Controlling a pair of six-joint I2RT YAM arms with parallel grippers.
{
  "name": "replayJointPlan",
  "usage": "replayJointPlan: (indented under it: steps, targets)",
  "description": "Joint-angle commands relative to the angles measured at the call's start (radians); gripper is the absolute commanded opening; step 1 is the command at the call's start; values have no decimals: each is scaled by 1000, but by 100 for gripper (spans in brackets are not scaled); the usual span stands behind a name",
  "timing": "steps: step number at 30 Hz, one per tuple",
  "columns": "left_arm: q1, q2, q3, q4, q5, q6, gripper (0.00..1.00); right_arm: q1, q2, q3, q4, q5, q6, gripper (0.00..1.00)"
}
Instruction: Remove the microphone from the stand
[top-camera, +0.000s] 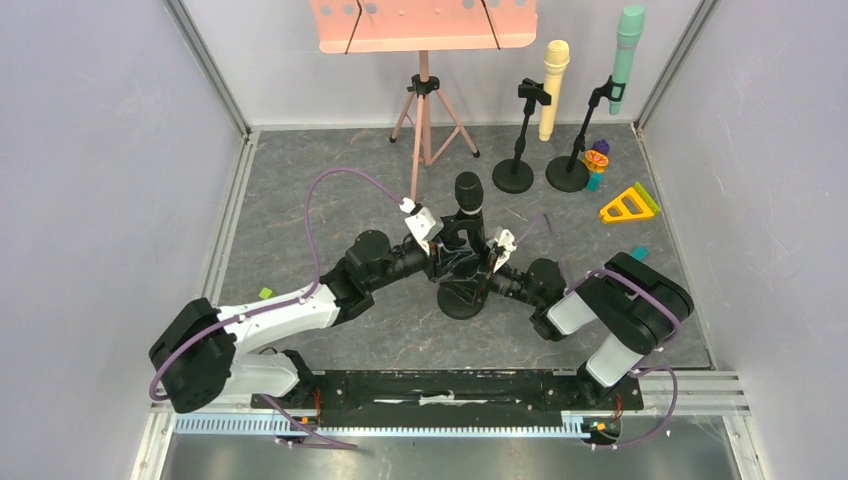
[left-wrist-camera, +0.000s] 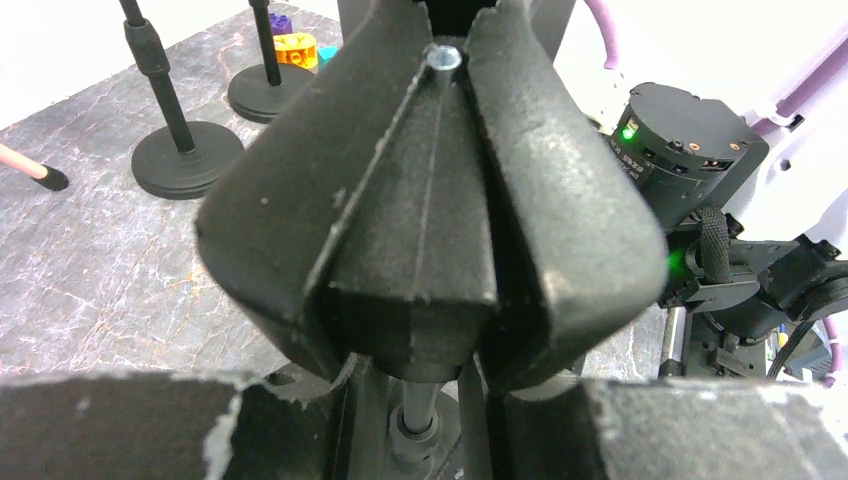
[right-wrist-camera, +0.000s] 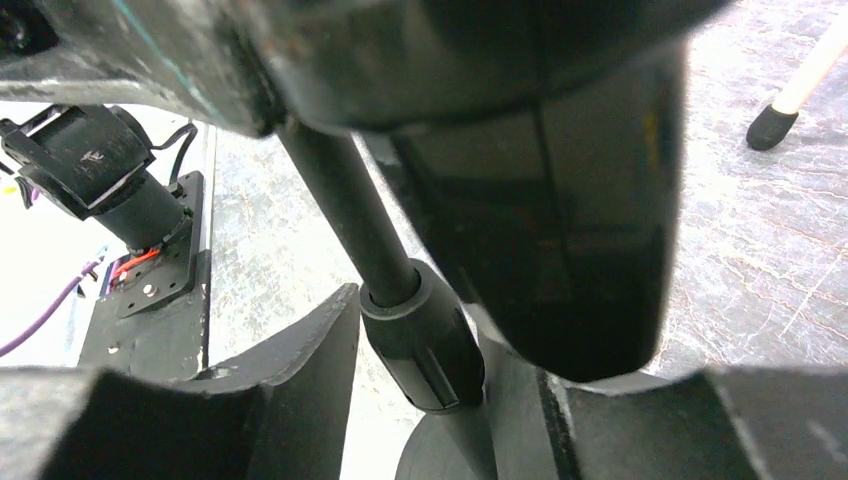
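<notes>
A black microphone (top-camera: 468, 192) stands nearly upright in the clip of a black stand (top-camera: 462, 300) at the middle of the grey floor. My left gripper (top-camera: 447, 243) reaches in from the left and is shut on the stand just under the clip (left-wrist-camera: 430, 220), with the thin pole (left-wrist-camera: 418, 400) between its fingers. My right gripper (top-camera: 492, 258) comes from the right. In the right wrist view its fingers (right-wrist-camera: 320, 340) hug the pole's collar (right-wrist-camera: 420, 340) from both sides, below the microphone's butt (right-wrist-camera: 560, 220).
At the back right two more stands (top-camera: 513, 172) carry a yellow microphone (top-camera: 553, 85) and a green one (top-camera: 626, 55). A pink music stand (top-camera: 424, 25) on a tripod is at the back. Toys (top-camera: 597, 160) and a yellow triangle (top-camera: 628, 205) lie to the right.
</notes>
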Motion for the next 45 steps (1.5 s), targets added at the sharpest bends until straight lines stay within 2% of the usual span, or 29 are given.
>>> replayJointPlan:
  steps: [1,3,7,8,12,15,18,22,32,33,35,41,43,45]
  targets:
    - [4,0,24,21,10,-7,2,-2,-27,-4,222,2,-11,48]
    - [4,0,22,23,9,-11,2,-2,-32,0,213,-3,-8,33]
    - [4,-2,21,31,1,-14,2,-2,-46,-3,177,16,-21,23]
    - [4,-1,25,27,-5,-15,2,-2,-51,-9,151,40,-31,15]
    - [4,-6,45,-2,-20,-18,2,21,-90,-35,113,112,-60,1]
    - [4,-14,46,-6,-45,-26,2,88,-168,-37,-20,246,-158,0]
    - [4,-17,52,-14,-58,-29,2,188,-253,8,-249,455,-295,0]
    - [4,-19,54,-18,-68,-40,2,249,-309,63,-440,743,-320,0]
    - [4,-38,34,-21,-130,-40,2,343,-269,48,-361,906,-308,0]
    - [4,-42,32,-23,-132,-36,2,343,-267,31,-331,886,-290,1]
    - [4,-46,31,-34,-131,-27,2,338,-271,8,-282,820,-291,15]
    - [4,-44,36,-48,-108,-6,2,246,-268,62,-385,455,-240,42]
    - [4,-46,35,-51,-107,-1,2,211,-263,42,-327,386,-213,51]
    - [4,-50,32,-47,-99,4,2,177,-261,6,-254,331,-198,53]
